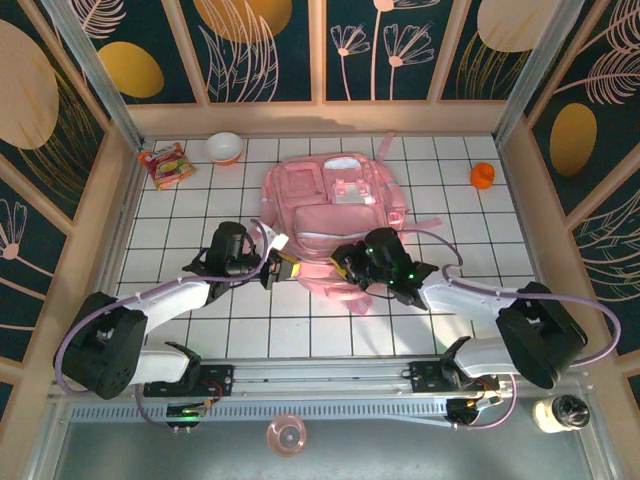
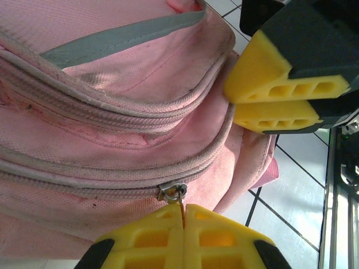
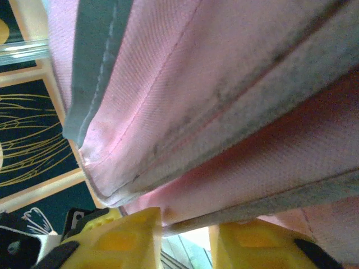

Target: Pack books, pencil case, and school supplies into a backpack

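Observation:
The pink backpack (image 1: 335, 215) lies flat in the middle of the tiled table. At its near-left edge my left gripper (image 1: 274, 268) is shut on the metal zip pull (image 2: 178, 192) of the lower zip, the tab pinched between its yellow fingertips (image 2: 168, 224). My right gripper (image 1: 347, 262) is at the near edge, its fingers nearly together on a fold of the backpack's edge (image 3: 224, 216). In the left wrist view the right gripper (image 2: 231, 103) shows pressed against the pink cloth. The books, the pencil case and the school supplies are hidden.
A red-orange-green snack packet (image 1: 165, 165) and a white bowl (image 1: 224, 147) sit at the back left. A small orange object (image 1: 483, 175) is at the back right. Wooden walls close in three sides.

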You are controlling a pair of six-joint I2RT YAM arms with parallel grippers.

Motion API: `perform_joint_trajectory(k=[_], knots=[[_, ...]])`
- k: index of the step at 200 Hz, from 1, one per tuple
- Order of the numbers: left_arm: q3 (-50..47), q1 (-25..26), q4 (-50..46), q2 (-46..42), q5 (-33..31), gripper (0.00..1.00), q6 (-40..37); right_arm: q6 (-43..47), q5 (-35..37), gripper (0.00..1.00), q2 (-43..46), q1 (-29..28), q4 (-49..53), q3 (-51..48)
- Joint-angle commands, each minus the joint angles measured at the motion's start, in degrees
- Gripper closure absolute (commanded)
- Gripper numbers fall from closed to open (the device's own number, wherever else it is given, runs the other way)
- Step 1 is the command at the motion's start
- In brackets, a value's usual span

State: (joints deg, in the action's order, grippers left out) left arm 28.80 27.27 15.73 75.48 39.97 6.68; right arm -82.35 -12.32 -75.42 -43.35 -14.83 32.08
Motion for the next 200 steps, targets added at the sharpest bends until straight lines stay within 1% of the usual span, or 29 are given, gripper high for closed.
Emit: perform_joint_trajectory(k=[1,18,33,77,107,122,133,144,155,175,187,200], knots=[[-0.64,1.26,3.43,-0.75,3.15,1.00,1.52,1.01,3.60,0.81,-1.57,-0.33,-4.80,1.59],[-0.69,2.10,4.43,-0.83,3.39,1.00,2.48,1.96,3.88,0.89,-3.01,-0.26,-6.11,2.86],[-0.51,3.38,5.06,-0.82,3.37,1.00,3.06,2.61,3.41,0.92,-4.36,-0.07,-6.97,4.14],[1.32,9.98,6.51,0.32,1.56,1.00,4.34,4.83,1.78,0.93,-7.28,-0.02,-8.84,8.01],[2.47,14.08,13.09,3.37,-0.97,1.00,8.60,6.36,0.92,0.94,-7.34,-0.06,-9.08,8.86],[4.01,15.56,14.01,5.35,-1.62,1.00,9.58,8.09,0.63,0.94,-6.27,0.02,-7.40,8.86],[4.99,15.76,14.09,6.27,-1.77,0.93,10.29,10.08,0.55,0.94,-4.91,0.22,-4.87,8.79],[5.77,15.76,12.84,5.84,-2.44,0.81,9.48,13.25,-0.01,0.94,-3.21,0.89,-1.70,8.70],[6.79,15.77,9.46,4.07,-3.50,0.67,6.46,17.49,-1.29,0.95,-1.52,1.82,2.26,8.78],[9.21,15.72,0.29,-0.49,-7.69,0.43,-1.07,26.77,-5.89,0.94,0.68,5.50,10.33,9.56],[10.74,15.71,-5.91,-3.35,-10.41,0.33,-7.11,34.17,-8.69,0.89,1.90,7.61,14.52,10.60],[11.94,15.68,-11.89,-6.18,-14.29,0.24,-13.42,41.64,-11.18,0.79,2.53,9.80,20.24,12.77]])
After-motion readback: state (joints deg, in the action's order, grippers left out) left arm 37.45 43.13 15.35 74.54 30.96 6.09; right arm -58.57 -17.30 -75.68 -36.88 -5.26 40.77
